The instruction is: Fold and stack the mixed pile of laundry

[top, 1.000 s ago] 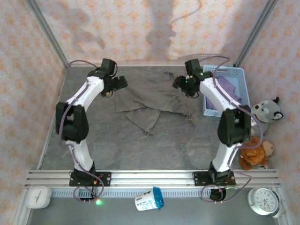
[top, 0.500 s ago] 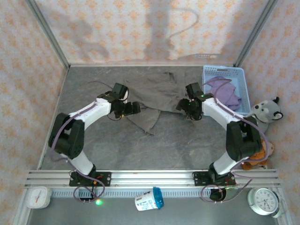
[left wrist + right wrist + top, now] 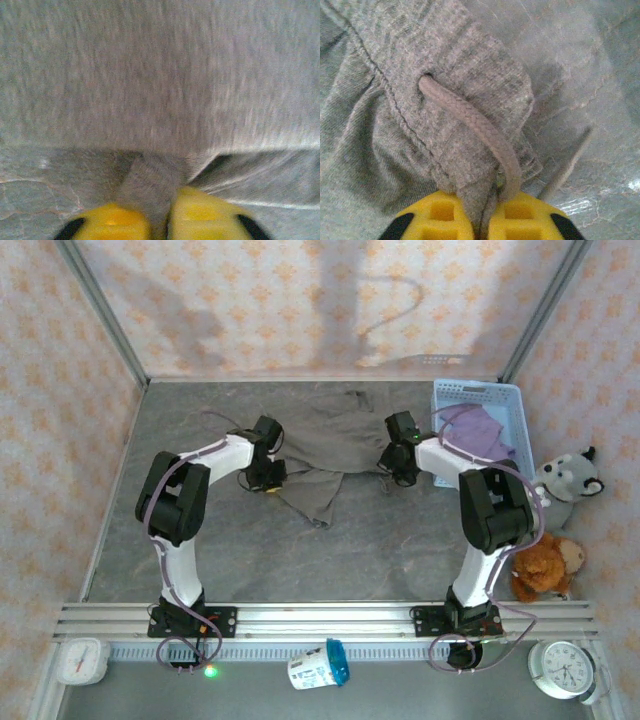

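The olive-grey garment (image 3: 325, 445) lies wrinkled across the middle of the grey table, one flap hanging toward the front. My left gripper (image 3: 268, 472) is low at its left edge, shut on a pinch of the olive-grey garment (image 3: 150, 182) between yellow fingertips (image 3: 112, 224). At the garment's right edge my right gripper (image 3: 397, 462) is shut on the ribbed waistband of the olive-grey garment (image 3: 465, 130) and its drawstring (image 3: 480, 132). The lavender-purple T-shirt (image 3: 478, 435) lies bunched inside the basket.
The light blue lattice basket (image 3: 480, 393) stands at the back right. A grey wolf toy (image 3: 568, 478) and a brown plush bear (image 3: 545, 565) sit off the table's right edge. Enclosure posts and patterned walls ring the table.
Both arms came down from the back to the garment's left and right edges, which they now pinch. The cloth still lies spread as it did before.
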Available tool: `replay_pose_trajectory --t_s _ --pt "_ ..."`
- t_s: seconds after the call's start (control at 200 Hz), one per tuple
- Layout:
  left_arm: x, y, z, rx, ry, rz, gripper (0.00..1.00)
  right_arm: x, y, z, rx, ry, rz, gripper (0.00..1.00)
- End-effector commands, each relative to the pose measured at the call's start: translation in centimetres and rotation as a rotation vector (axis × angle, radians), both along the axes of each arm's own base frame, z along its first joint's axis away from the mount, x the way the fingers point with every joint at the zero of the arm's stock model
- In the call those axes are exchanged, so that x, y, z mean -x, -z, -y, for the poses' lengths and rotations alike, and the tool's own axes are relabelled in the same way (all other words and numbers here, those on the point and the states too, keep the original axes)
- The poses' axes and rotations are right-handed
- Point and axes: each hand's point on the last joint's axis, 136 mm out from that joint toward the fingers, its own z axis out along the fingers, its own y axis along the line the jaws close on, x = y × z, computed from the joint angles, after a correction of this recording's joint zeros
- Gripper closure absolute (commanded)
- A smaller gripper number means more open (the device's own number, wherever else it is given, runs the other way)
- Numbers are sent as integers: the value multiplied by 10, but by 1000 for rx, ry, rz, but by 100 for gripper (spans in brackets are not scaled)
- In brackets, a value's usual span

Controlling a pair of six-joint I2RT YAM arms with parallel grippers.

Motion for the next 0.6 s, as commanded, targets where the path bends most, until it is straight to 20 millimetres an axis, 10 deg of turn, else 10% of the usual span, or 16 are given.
replay_pose_trajectory --t_s 0.0,0.315,0.475,0.595 --pt "-24 19 -32 -123 -50 37 100 -4 -49 7 62 -21 79 99" --pt "-83 -85 -127 -186 -181 230 100 49 -131 0 44 -215 38 99" --pt "-120 -89 -128 -163 -135 219 100 10 -124 -5 38 -192 79 94" --pt "-128 -68 -110 -80 -130 131 48 -45 -94 -7 73 -134 58 48"
